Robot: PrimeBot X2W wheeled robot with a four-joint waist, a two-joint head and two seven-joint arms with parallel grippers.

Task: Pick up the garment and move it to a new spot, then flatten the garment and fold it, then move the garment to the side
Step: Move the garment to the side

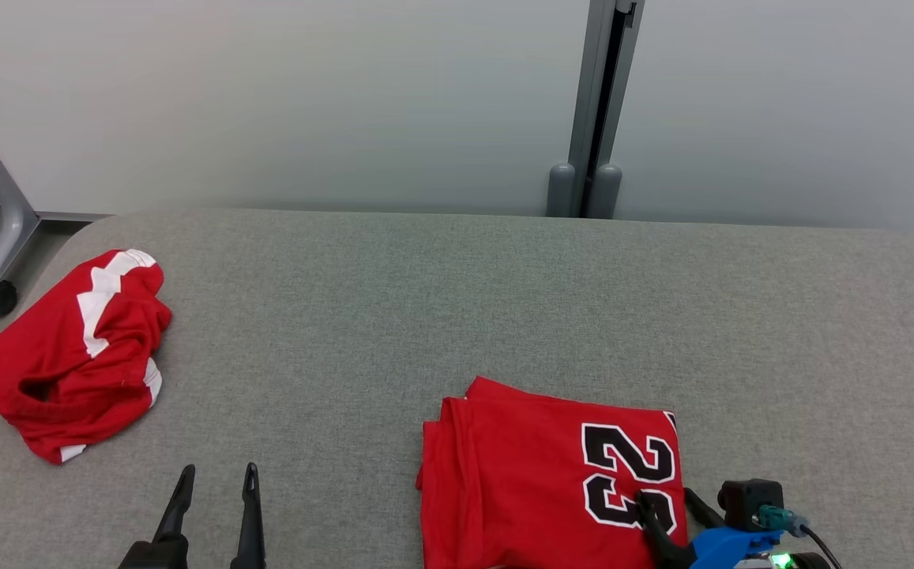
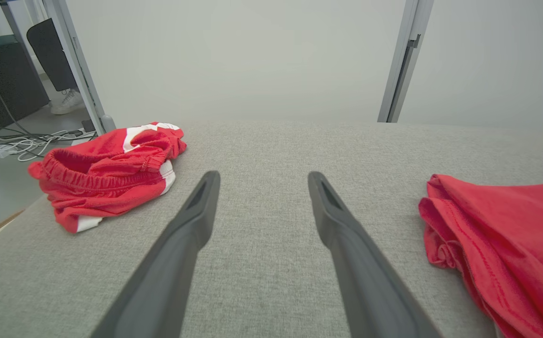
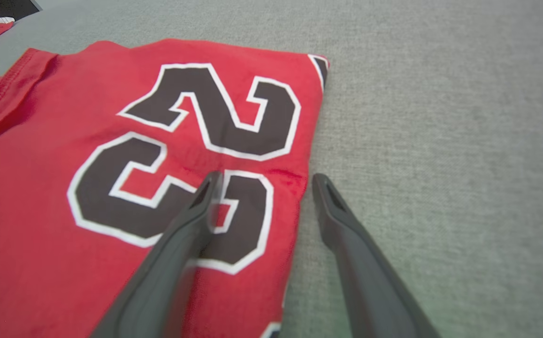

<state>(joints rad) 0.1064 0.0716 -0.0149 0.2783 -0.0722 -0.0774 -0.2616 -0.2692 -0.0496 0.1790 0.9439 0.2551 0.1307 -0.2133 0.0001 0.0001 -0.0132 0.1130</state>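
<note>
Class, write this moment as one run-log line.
stage: jersey folded, not yet moved aside | left gripper: open, over table | right gripper: open, straddling jersey edge | shorts: crumpled, left

The left claw (image 1: 220,468) has two long, matte dark fingers (image 2: 177,253), broad at the base and tapering to narrow rounded tips, each with an elongated recess on its inner face near the tip. The right claw (image 1: 664,495) has the same finger form. Its wrist carries a blue housing (image 1: 729,545), a black box-shaped module (image 1: 745,496), a teal connector (image 1: 776,518) with a black cable (image 1: 820,544), and a lit green indicator (image 1: 780,561).
</note>
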